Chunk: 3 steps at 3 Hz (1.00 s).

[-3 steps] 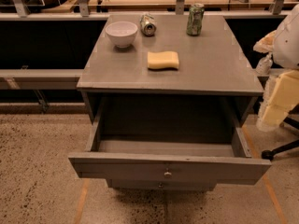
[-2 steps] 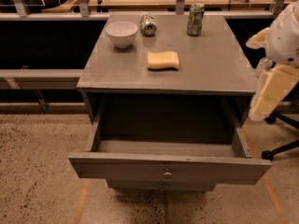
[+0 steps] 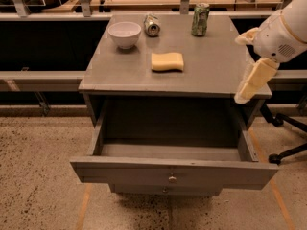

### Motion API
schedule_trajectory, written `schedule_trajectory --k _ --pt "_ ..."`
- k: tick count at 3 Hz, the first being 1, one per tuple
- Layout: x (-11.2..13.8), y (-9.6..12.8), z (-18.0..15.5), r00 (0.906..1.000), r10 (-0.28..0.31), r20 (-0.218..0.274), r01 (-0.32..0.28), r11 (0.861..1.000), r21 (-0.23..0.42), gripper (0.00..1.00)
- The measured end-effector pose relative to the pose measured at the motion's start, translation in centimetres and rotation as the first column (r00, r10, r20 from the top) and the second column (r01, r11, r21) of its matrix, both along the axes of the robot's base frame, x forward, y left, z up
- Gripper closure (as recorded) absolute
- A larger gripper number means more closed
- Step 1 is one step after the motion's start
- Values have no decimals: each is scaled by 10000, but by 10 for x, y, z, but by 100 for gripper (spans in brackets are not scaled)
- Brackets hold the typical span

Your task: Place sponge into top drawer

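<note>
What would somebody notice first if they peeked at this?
Probably the big grey top drawer, pulled wide open at the front with nothing in it. Next comes the pale yellow sponge lying mid-way on the table top, with a white bowl, a tipped can and a standing can behind it. The robot's yellowish pincer hangs over the table's right edge.

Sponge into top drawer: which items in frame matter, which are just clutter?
Job:
- sponge, on the table
- top drawer, pulled open, nothing visible in it
- gripper, at the table's right edge, apart from the sponge

Lying about:
- bowl, back left
- tipped can, beside the bowl
- upright can, back right
</note>
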<state>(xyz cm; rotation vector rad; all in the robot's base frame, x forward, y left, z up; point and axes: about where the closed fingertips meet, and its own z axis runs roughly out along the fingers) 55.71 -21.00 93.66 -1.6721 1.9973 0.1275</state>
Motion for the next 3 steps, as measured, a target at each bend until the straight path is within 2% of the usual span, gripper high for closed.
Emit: schedule_trajectory --k 1,2,3 --pt "54 7 -23 9987 -457 232 428 9928 1115 0" --pt "58 8 -30 9988 -460 194 434 9924 1155 0" --pt "70 17 -31 9980 -551 317 496 9867 1546 0"
